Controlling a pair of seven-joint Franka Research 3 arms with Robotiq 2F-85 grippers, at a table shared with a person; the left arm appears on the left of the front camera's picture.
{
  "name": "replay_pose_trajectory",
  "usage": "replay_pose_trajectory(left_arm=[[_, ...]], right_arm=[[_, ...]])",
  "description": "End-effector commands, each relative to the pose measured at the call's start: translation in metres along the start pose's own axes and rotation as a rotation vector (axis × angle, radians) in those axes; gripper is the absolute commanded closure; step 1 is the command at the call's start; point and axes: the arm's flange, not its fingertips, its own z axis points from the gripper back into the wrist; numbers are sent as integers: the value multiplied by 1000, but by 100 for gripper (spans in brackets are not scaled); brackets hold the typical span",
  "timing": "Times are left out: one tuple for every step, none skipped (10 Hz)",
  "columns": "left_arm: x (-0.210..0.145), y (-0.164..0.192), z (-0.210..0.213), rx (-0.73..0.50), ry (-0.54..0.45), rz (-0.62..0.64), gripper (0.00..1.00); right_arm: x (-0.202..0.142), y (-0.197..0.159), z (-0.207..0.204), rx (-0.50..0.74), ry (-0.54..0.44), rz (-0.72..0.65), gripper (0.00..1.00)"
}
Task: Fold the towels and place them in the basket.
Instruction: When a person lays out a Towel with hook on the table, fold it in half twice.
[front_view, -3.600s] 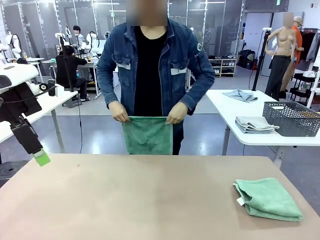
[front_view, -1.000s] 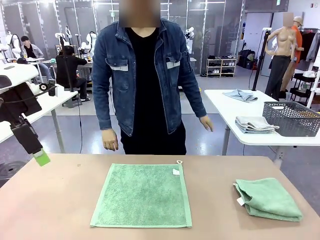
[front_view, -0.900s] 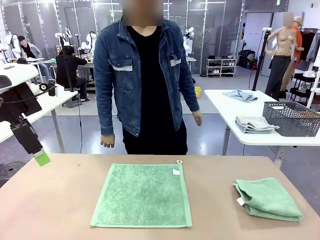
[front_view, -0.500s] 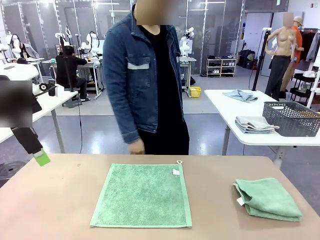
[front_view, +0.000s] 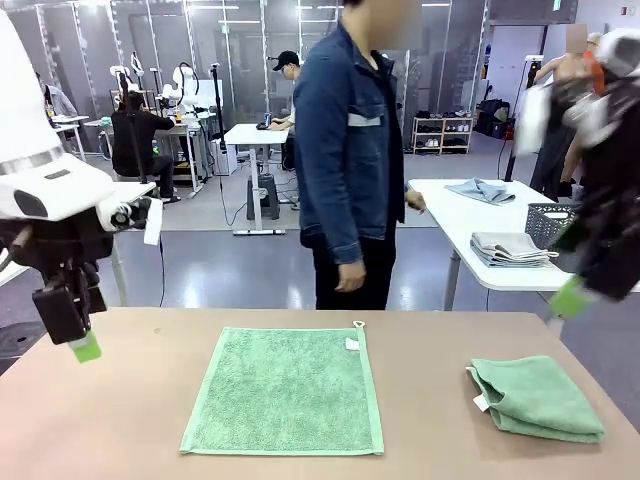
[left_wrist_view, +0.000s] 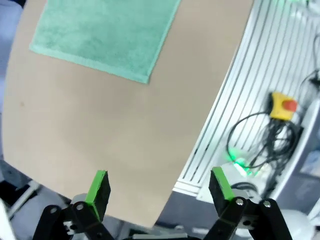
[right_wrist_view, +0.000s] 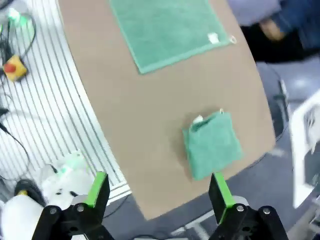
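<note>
The left pincer (left_wrist_view: 159, 188) hangs wide open above the table's (front_view: 120, 420) left edge, the spread towel (front_view: 285, 390) well ahead of its tips. The folded towel (front_view: 535, 398) lies below the right pincer (right_wrist_view: 160, 190), equally wide and raised high; the basket (front_view: 542, 225) stands on another table (front_view: 470, 215) beyond it. Best pinch both near corners together, low, and lift evenly.

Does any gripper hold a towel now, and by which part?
Nothing is held: left gripper and right gripper are open and empty; flat towel and folded towel lie on the table.
</note>
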Motion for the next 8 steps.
replay_pose_trajectory(left_arm=[[1, 0, -13, 54, 10, -92, 0], [5, 1, -23, 50, 22, -118, 0], [9, 4, -40, 76, 60, -119, 0], [11, 9, -55, 35, 57, -141, 0], [13, 13, -69, -12, 36, -174, 0], [14, 18, -79, -35, 22, -176, 0], [14, 22, -84, -53, -2, -164, 0], [12, 10, -73, -6, 62, -143, 0]], right_arm=[[37, -3, -53, -30, 23, 217, 0], [56, 7, -87, -16, 65, 293, 0], [67, 12, -109, -43, 82, 301, 0], [74, 10, -129, -60, 97, 281, 0], [77, 7, -141, -39, 93, 278, 0], [78, 3, -147, -14, 107, 247, 0], [76, -6, -146, 65, 113, 216, 0], [77, 11, -149, -9, 100, 298, 0]])
